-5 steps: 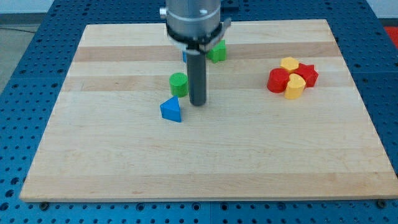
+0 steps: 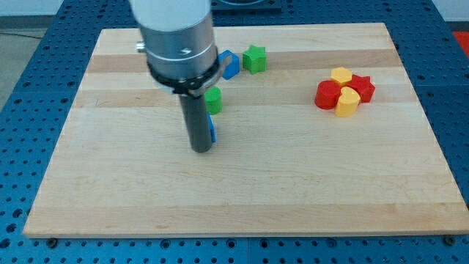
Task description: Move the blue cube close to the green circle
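Observation:
My tip (image 2: 201, 149) rests on the board, left of centre. A blue block (image 2: 212, 130) shows only as a sliver at the rod's right edge, so its shape cannot be made out. The green circle (image 2: 214, 100) lies just above it, half hidden by the rod. A second blue block, cube-like (image 2: 229, 64), sits near the view's top, next to a green star (image 2: 254, 59) and well above my tip.
A tight cluster lies at the view's right: two yellow blocks (image 2: 341, 75) (image 2: 347, 102), a red round block (image 2: 327, 94) and a red star-like block (image 2: 362, 87). The wooden board (image 2: 293, 191) lies on a blue perforated table.
The arm moved toward the view's left and bottom. My tip now stands in front of the lower blue block and hides most of it. The upper blue block has come into view.

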{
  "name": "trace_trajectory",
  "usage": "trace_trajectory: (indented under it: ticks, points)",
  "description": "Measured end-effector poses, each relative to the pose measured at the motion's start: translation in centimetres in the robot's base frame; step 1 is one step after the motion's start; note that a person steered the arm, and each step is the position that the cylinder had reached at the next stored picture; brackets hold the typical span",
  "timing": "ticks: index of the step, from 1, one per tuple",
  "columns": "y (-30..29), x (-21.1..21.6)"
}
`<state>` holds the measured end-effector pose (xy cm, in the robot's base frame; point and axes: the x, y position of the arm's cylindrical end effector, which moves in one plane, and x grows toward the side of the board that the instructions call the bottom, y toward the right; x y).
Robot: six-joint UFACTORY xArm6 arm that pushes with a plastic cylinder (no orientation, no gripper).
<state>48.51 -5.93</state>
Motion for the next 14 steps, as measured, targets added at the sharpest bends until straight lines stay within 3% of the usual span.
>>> trace_trajectory:
  ticks: [4, 5, 6, 7, 9, 10, 12, 14]
  points:
    - [0.7, -4.5]
    - [-5.4, -4.7]
    - [-11.7, -7.7]
    - [-11.4, -12.1]
    - [3.7, -20.5]
    - [5.3, -22.6]
    - [10.0, -19.4]
    - [2.8, -18.8]
